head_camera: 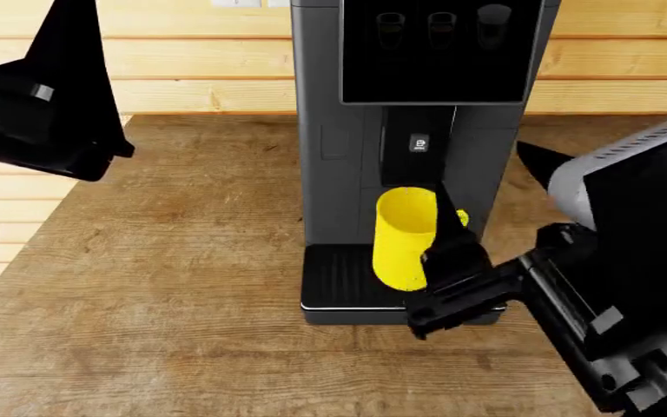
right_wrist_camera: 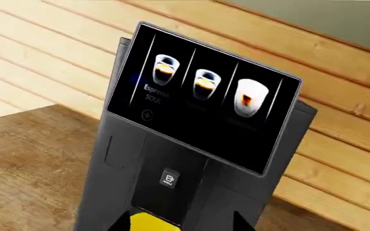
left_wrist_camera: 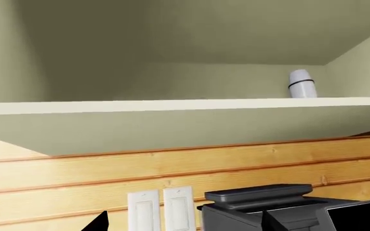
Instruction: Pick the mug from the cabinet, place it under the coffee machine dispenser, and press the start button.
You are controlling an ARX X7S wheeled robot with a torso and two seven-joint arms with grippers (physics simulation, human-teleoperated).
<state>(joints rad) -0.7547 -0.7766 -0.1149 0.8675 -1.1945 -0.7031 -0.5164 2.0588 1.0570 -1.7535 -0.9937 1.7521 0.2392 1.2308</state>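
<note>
Right gripper [head_camera: 447,261]: nearest my head camera, at 5 o'clock, pinching the mug.
Mug [head_camera: 405,236]: yellow, tilted over the drip tray [head_camera: 336,276], directly below the coffee machine dispenser [head_camera: 419,144].
Left gripper [head_camera: 49,130]: at 9 o'clock, raised, well apart; whether it is spread I cannot tell.
Cabinet shelf [left_wrist_camera: 185,106]: I see a white canister [left_wrist_camera: 302,84] on it.

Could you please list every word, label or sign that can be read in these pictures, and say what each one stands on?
"Espresso": on the coffee machine's black panel, under the first cup picture.
Line below it, and captions under the other two cups: too faint to read.
Small white icon on the dispenser: a sign; the tiny text under it is unreadable.
Elsewhere: no text seen.
</note>
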